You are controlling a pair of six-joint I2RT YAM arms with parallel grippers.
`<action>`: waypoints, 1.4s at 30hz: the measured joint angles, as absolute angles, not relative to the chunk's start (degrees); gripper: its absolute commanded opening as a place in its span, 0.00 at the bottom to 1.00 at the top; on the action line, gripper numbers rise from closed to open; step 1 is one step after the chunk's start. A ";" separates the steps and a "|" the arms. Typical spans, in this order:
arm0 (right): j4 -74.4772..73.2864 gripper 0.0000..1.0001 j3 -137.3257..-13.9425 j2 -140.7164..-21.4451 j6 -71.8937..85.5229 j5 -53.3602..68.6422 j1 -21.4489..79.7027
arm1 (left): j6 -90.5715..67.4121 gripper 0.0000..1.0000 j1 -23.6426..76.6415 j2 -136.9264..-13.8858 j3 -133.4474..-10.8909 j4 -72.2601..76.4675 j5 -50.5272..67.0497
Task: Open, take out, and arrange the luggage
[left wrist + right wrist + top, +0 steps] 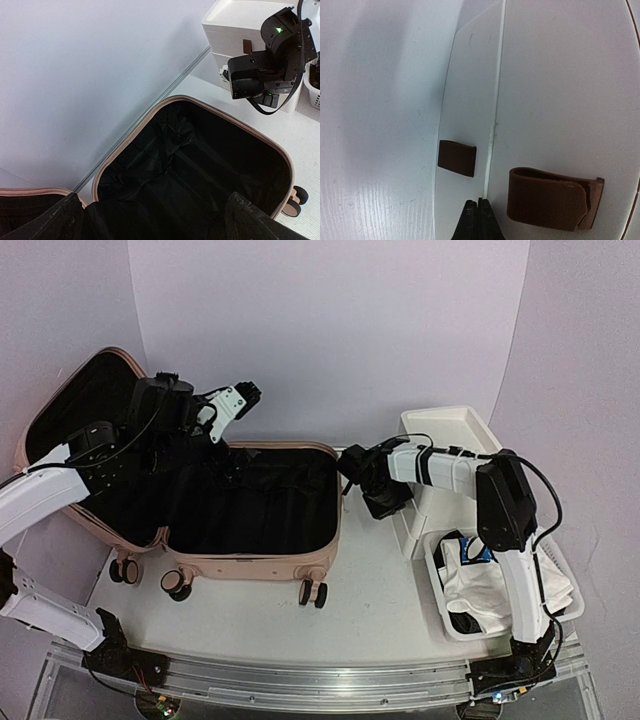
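Observation:
The luggage (250,562), a pale-pink suitcase, lies open on the table with its lid (60,405) propped up at the left. Its black lining (200,165) is all I see inside. My left gripper (243,397) hovers above the back of the open shell near the wall. It is open, with its fingers (252,220) wide apart at the bottom corners of the left wrist view. My right gripper (392,502) is shut and empty. Its tips (478,202) point at the seam between two drawer fronts, between two brown handles (552,200).
A white drawer unit (450,425) stands right of the suitcase and fills the right wrist view (560,75). A white perforated basket (562,585) with white cloth and dark items sits at the front right. The suitcase wheels (313,593) point toward me.

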State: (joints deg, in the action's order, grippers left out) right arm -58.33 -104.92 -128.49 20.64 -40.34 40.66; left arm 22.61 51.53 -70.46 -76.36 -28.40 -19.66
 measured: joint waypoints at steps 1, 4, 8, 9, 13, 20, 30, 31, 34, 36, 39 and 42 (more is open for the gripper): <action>-58.72 0.03 -105.19 -128.51 20.32 -39.59 40.51 | 22.61 0.99 51.53 -70.48 -76.36 -28.40 -19.68; -59.75 0.19 -106.15 -128.25 19.16 -36.80 40.25 | 22.59 0.99 51.53 -70.61 -76.36 -28.40 -19.68; -60.77 0.41 -106.08 -124.70 15.75 -27.92 40.14 | 22.50 1.00 51.42 -71.22 -76.38 -28.40 -19.66; -60.75 0.45 -106.08 -123.15 15.22 -26.04 40.12 | 22.44 1.00 51.37 -71.42 -76.42 -28.40 -19.66; -60.66 0.57 -106.78 -112.62 10.70 -18.00 40.10 | 21.08 1.00 50.59 -72.40 -77.36 -28.49 -19.03; -60.01 0.77 -109.69 -94.26 4.19 -14.17 40.14 | 13.85 1.00 44.14 -72.75 -83.31 -28.53 -11.18; -58.52 0.98 -101.43 -73.65 -3.05 -28.95 37.30 | 6.98 1.00 32.88 -69.47 -94.83 -28.42 -6.17; -58.43 0.98 -100.71 -71.92 -3.33 -30.57 37.12 | 7.07 1.00 32.88 -68.60 -95.59 -28.40 -6.37; -58.37 0.98 -99.02 -66.94 -3.86 -34.57 37.01 | 7.40 1.00 32.88 -65.36 -96.88 -27.73 -8.03; -57.71 0.98 -97.80 -64.05 -4.19 -36.40 36.99 | 7.46 1.00 32.88 -62.81 -96.84 -27.07 -9.78; -55.51 0.98 -94.19 -59.90 -5.13 -37.78 36.99 | 7.64 0.99 32.82 -59.00 -96.62 -25.89 -11.64; -54.28 0.98 -93.56 -58.48 -5.48 -37.80 36.99 | 7.94 1.00 32.82 -56.18 -96.62 -24.82 -12.82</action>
